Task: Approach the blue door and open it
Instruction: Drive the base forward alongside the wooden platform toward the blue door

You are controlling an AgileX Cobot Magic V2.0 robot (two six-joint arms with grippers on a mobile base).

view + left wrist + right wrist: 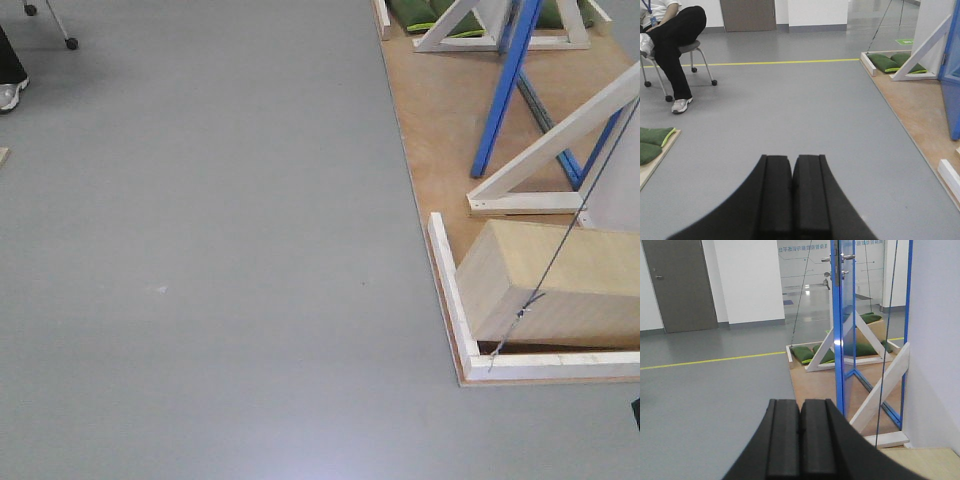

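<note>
Two sets of black padded fingers are in view, the left fingers [777, 195] and the right fingers [785, 440]. Each pair is clenched pad to pad with nothing between them. In my judgement this suits a travel phase, when no grasp is needed.

The glossy bright-blue door [840, 350] stands ahead and to the right in the right wrist view, seen nearly edge-on. Its silver lever handle [847, 257] is high on the panel and well apart from both arms. The left wrist view shows only a strip of the door at its right edge.

The door stands on a raised plywood platform [440, 130], which borders the grey vinyl floor [200, 250]. White diagonal timber braces [550, 150] and thin blue frame legs [503, 95] prop the stand upright. Green sandbags [802, 354] lie on the platform base, probably as ballast. A thin dark cord [570, 230] runs down to a pale wooden box [560, 285]; I cannot tell its purpose.

A seated person in black trousers [675, 35] is far left, clear of the route.

Assessment: the approach is incomplete, and the base must close on the handle side before either arm reaches.
</note>
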